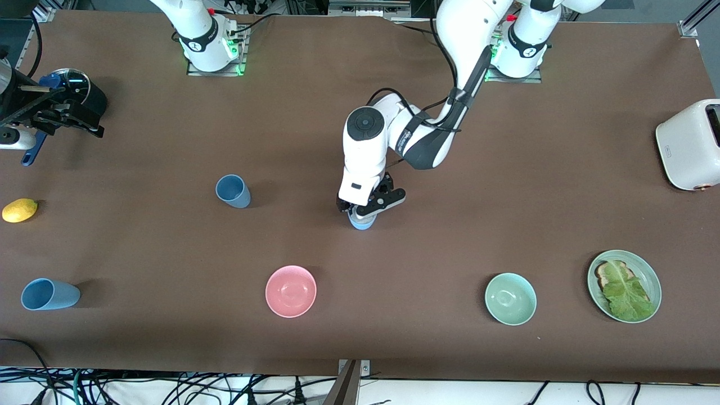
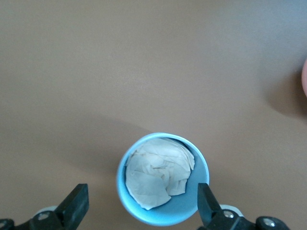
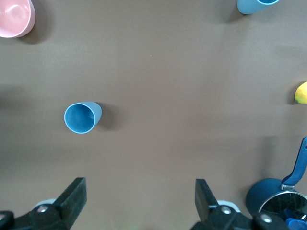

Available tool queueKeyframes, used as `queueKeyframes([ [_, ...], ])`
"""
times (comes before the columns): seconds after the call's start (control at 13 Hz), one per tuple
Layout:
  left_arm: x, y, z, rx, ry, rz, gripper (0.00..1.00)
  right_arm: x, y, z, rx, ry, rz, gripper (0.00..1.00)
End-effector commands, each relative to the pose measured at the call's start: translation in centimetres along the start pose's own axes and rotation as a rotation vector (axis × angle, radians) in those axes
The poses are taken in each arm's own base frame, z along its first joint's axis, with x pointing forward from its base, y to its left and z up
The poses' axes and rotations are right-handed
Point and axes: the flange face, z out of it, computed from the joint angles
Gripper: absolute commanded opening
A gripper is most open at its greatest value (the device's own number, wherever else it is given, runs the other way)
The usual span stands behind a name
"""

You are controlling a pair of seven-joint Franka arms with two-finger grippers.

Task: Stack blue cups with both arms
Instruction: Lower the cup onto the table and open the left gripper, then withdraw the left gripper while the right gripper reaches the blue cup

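The left gripper (image 1: 367,207) hangs over a light blue cup (image 1: 361,221) mid-counter, jaws wide either side. Only the left wrist view shows what looks like crumpled paper (image 2: 159,172) inside. The right gripper (image 3: 139,201), jaws wide, waits above bare counter near a dark blue saucepan.

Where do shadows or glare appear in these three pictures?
Front view: soft shadows beside the upright blue cup; green glow at the arm bases. Left wrist view: a faint shadow beside the paper-filled cup. Right wrist view: a mild sheen inside the pink bowl.
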Motion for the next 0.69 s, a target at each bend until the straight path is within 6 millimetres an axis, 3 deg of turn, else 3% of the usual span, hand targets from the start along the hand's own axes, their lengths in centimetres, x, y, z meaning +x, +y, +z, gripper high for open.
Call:
queueKeyframes([
  [0.0,0.9,-1.4,-3.4,0.007,-0.048,0.017,1.0,0.1,0.0,-0.4,0.005,-0.005,-0.001,1.0],
  [0.23,4.2,-4.3,-9.3,0.042,-0.151,0.08,1.0,0.1,0.0,-0.4,0.005,-0.005,0.001,1.0],
  [0.38,8.2,-7.8,-13.2,0.065,-0.189,0.124,1.0,0.1,0.0,-0.4,0.005,-0.005,-0.001,1.0],
  [0.62,13.0,-12.2,-16.9,0.056,-0.215,0.243,1.0,0.0,-0.2,-0.5,0.005,-0.006,0.005,1.0],
])
